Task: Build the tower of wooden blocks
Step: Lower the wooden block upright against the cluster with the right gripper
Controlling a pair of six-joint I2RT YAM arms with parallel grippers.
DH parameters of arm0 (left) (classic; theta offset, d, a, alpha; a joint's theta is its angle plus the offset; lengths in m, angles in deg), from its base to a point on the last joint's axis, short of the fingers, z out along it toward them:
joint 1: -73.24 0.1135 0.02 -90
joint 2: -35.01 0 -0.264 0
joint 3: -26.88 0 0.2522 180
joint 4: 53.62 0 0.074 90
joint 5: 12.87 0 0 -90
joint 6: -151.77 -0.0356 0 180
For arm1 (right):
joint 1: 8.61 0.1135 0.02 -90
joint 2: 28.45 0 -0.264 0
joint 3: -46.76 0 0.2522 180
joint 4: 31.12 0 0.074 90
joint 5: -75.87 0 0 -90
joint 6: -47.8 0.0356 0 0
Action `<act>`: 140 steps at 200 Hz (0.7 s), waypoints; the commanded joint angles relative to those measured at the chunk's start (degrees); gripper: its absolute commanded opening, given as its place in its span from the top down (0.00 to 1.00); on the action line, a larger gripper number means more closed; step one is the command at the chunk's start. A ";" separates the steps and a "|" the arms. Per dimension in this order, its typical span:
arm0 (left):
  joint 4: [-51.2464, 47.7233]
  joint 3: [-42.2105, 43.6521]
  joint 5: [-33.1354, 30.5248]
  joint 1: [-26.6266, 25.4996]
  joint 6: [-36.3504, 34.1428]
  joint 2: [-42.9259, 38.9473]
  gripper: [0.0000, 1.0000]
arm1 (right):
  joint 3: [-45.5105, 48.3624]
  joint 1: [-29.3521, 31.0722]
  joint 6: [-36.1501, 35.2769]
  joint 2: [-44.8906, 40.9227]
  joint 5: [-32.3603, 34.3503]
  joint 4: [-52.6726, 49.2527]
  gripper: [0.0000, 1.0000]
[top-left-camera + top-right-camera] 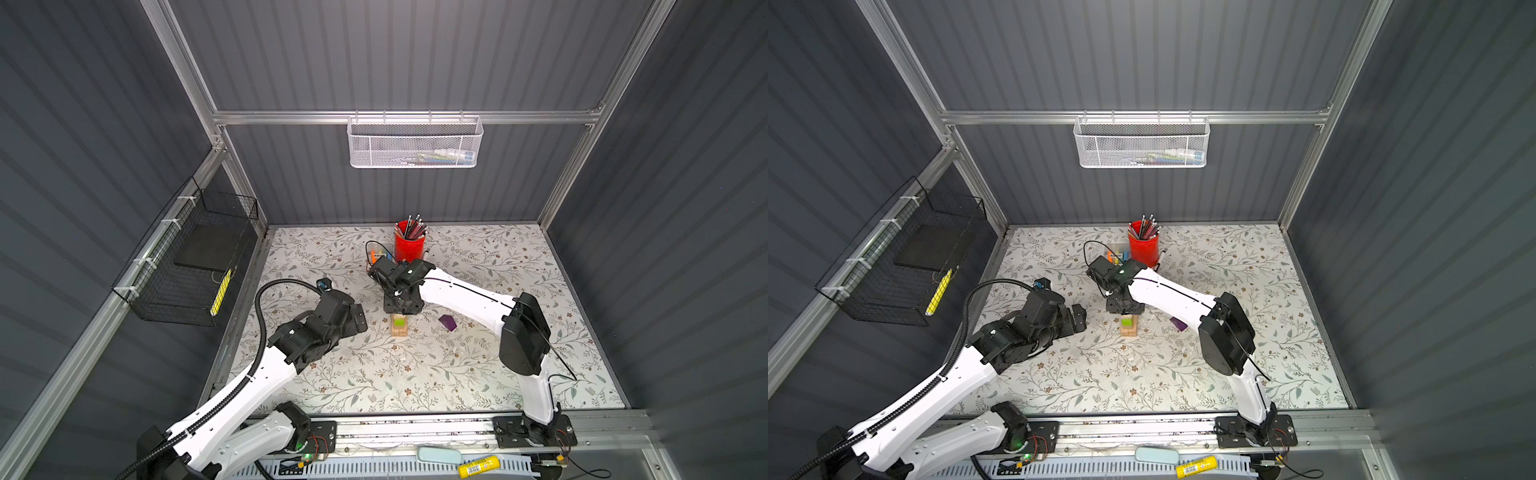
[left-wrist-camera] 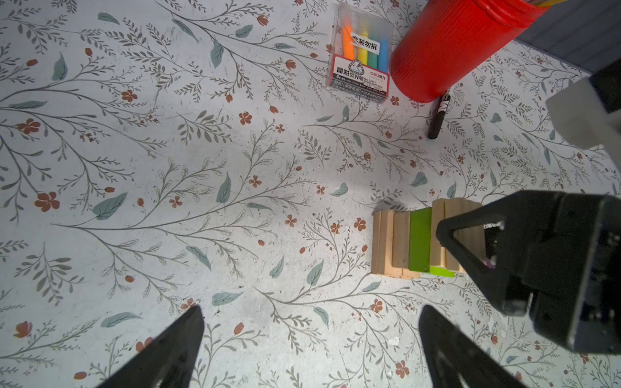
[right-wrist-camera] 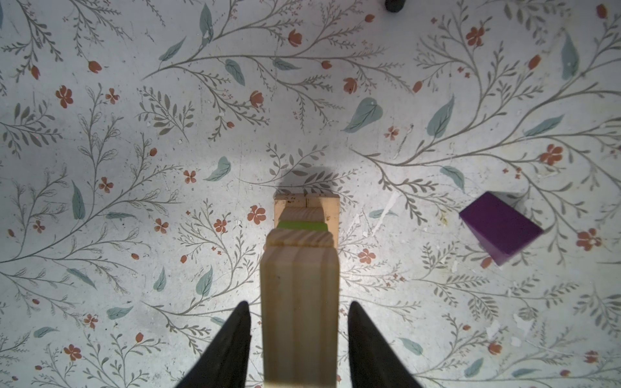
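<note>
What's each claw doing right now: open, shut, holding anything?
Left claw: open, empty.
Right claw: open, astride the top pale block of the tower, gaps both sides.

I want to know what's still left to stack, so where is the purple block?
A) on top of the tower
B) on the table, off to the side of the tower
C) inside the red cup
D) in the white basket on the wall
B: the purple block lies by itself on the table, apart from the tower and not touching it.
</note>
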 commanded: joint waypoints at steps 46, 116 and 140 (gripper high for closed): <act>-1.69 0.52 -0.87 0.42 -0.76 -0.84 0.00 | -1.23 -0.59 0.48 2.33 -0.45 -0.65 0.53; -1.51 0.49 -0.82 0.46 -0.91 -0.18 0.00 | -2.09 -0.79 0.07 3.60 -0.19 -0.71 0.59; -1.51 0.50 -0.77 0.42 -0.91 -0.18 0.00 | -2.52 -0.77 -0.01 4.01 0.00 -0.96 0.61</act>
